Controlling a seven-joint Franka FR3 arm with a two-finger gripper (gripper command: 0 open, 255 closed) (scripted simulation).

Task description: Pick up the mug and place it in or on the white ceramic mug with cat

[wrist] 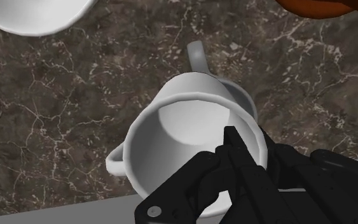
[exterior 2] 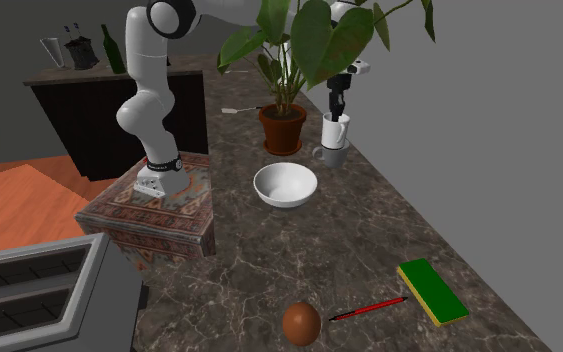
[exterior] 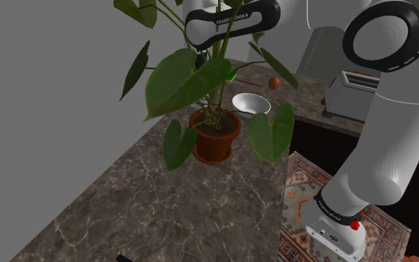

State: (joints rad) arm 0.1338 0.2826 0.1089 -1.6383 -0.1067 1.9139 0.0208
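The tool (exterior 2: 337,106) is clamped on the white mug's (exterior 2: 335,130) rim, one finger inside, so the mug hangs upright. Directly beneath the tool, the mug's base appears seated in the grey mug (exterior 2: 329,155) on the worktop (exterior 2: 399,225); release looks due.

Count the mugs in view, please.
2. A white mug, clasped by the gripper, beside the potted plant, and a grey mug directly beneath it. The plant's leaves might hide others.
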